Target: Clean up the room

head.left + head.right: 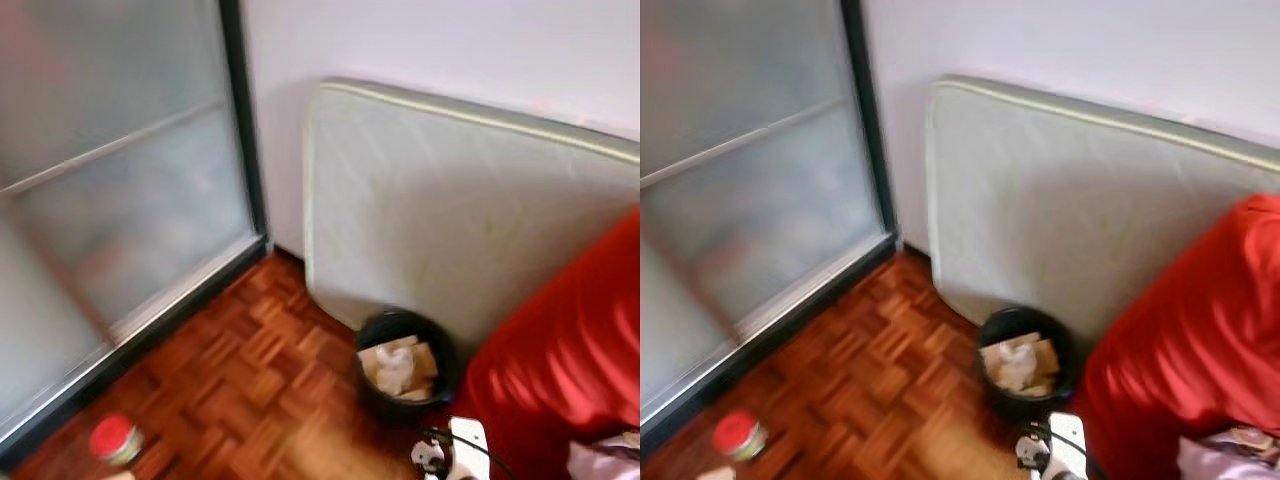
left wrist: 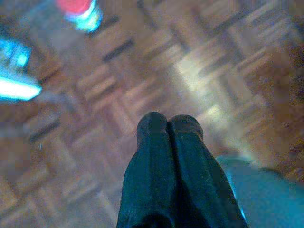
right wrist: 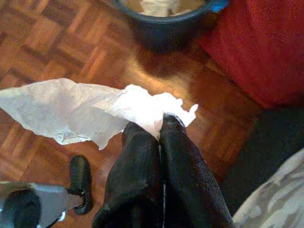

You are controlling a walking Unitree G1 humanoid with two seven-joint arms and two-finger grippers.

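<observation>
Left eye view: a pale mattress [image 1: 450,210] leans on the wall, a red cover [image 1: 570,370] beside it, and a black bin [image 1: 405,362] of paper sits on the parquet floor [image 1: 240,390] at its foot. Right end effector [image 3: 160,124] is clamped on a white tissue [image 3: 80,111], which trails sideways from the fingertips, short of the bin. Left end effector [image 2: 168,124] is closed, empty, above the floor.

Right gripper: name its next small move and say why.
Probably carry the right gripper forward over the black bin before letting go. It is shut on a white tissue above bare parquet floor, and the bin, already holding paper, sits just ahead beside the red cover.
</observation>
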